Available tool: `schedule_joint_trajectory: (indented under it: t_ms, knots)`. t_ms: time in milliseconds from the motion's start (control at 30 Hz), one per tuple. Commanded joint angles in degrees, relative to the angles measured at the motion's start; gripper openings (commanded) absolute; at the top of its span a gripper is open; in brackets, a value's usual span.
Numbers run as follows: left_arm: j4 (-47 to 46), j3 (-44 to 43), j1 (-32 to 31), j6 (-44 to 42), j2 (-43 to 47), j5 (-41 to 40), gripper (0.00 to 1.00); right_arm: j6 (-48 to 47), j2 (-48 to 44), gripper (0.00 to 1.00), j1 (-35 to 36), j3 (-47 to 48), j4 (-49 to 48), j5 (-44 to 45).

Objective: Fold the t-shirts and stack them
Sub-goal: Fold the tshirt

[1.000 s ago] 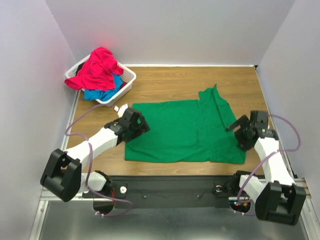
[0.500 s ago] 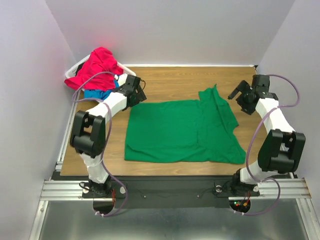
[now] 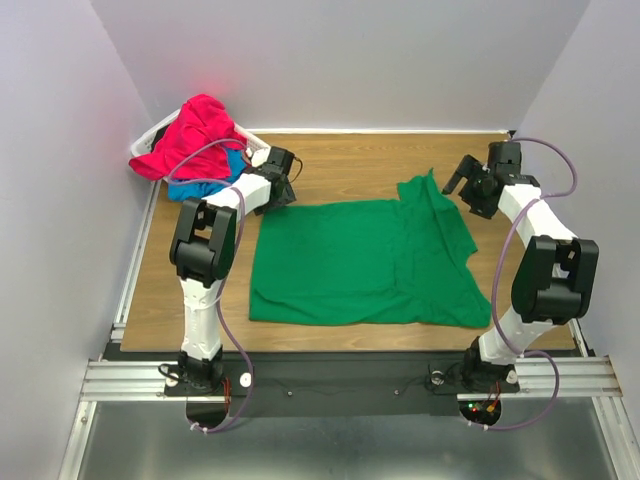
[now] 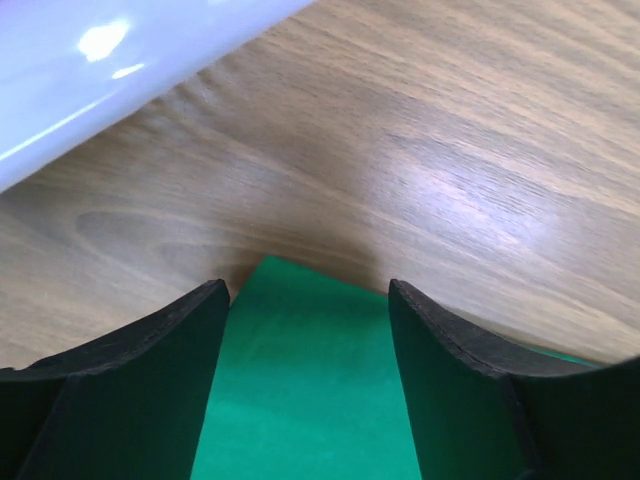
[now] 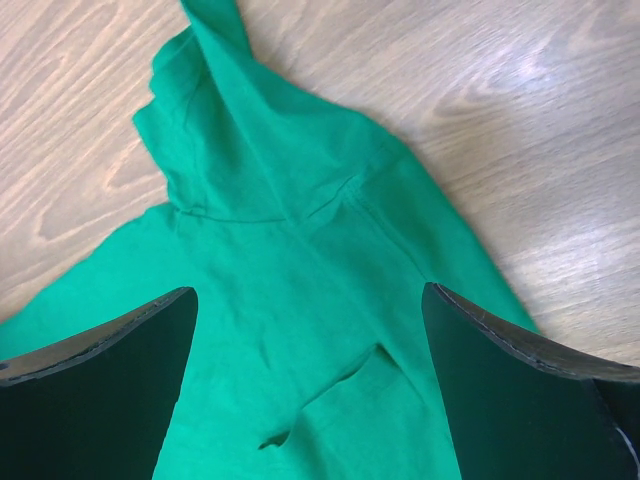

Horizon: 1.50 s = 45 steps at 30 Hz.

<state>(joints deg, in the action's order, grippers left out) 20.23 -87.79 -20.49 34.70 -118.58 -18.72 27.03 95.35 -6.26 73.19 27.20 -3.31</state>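
Observation:
The green t-shirt (image 3: 365,262) lies spread flat on the wooden table. Its far-left corner shows between my left fingers in the left wrist view (image 4: 305,380). My left gripper (image 3: 281,192) is open over that corner, jaws apart with cloth between them but not pinched. My right gripper (image 3: 462,183) is open above the shirt's far-right sleeve part (image 5: 300,250), not touching it. The pinkish-red t-shirt (image 3: 195,135) and the blue t-shirt (image 3: 205,185) are heaped in the white basket at the far left.
The white basket (image 3: 258,152) stands at the back left, right beside my left gripper; its rim shows in the left wrist view (image 4: 110,70). Bare wooden table (image 3: 350,165) lies behind the shirt. White walls enclose the table on three sides.
Both arms have reached from the near side of the shirt to its far edge. The left gripper went to the far-left corner, the right gripper to the far-right sleeve. The shirt has not moved.

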Motion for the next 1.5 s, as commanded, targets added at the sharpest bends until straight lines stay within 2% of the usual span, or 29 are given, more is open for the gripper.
schedule_joint_trajectory:
  t_ms: [0,200,233,267,300,333,367,500,667,767,833,900,933,1033,1267,1467]
  knots:
    - [0.69,-3.27,0.36,-0.68,-1.21,-3.43,0.75,-1.10,0.45,1.00,0.11,1.61,-3.12,-0.47]
    - [1.04,-3.89,0.36,-0.51,-3.58,-2.64,0.55,-1.54,0.62,1.00,0.29,1.52,-3.38,-0.29]
    - [0.78,-3.10,0.36,-0.42,-3.32,-2.46,0.49,-1.62,1.06,1.00,0.29,1.78,-3.38,-0.21]
    - [0.08,-2.57,0.36,-0.33,-3.06,-2.11,0.39,-1.71,1.41,1.00,0.37,2.13,-3.47,0.23]
    - [-0.36,-1.95,0.36,-0.33,-2.88,-1.15,0.36,-2.06,1.94,1.00,0.46,3.44,-3.56,0.32]
    - [-0.71,-1.08,0.36,-0.51,-2.71,-0.62,0.29,-2.94,3.51,1.00,0.55,4.32,-3.56,0.50]
    - [-1.15,-0.72,0.36,-0.51,-2.44,-0.18,0.18,-3.29,4.22,1.00,0.98,5.20,-3.56,1.54]
    - [-1.51,0.42,0.36,-0.68,-1.83,0.26,0.00,-6.80,10.19,0.97,2.74,11.70,-3.47,2.17]
    - [-2.12,1.56,0.36,-1.56,-0.42,0.18,0.00,-18.83,20.46,0.90,8.97,23.91,-3.56,7.69]
    - [-3.35,2.97,0.36,-2.18,0.89,0.35,0.00,-21.22,26.70,0.84,10.39,30.14,-3.38,10.34]
    - [-3.88,3.68,0.36,-2.62,1.42,0.35,0.00,-21.40,28.83,0.74,10.39,32.45,-3.38,10.43]
    - [-3.88,3.68,0.36,-2.88,1.87,0.35,0.00,-20.62,30.59,0.69,10.39,35.16,-3.47,12.01]
    - [-3.97,3.68,0.36,-2.97,1.87,0.44,0.00,-20.35,32.08,0.61,10.48,35.88,-3.56,12.36]
    - [-4.06,3.76,0.36,-3.32,2.22,0.35,0.00,-20.26,34.54,0.52,10.48,38.51,-3.47,11.66]
    - [-4.76,4.20,0.36,-3.41,2.57,1.05,0.00,-22.18,37.18,0.51,10.39,41.24,-3.38,14.38]
    - [-5.20,4.47,0.36,-3.06,2.31,1.93,0.00,-20.96,37.63,0.51,10.39,39.84,-3.21,18.07]
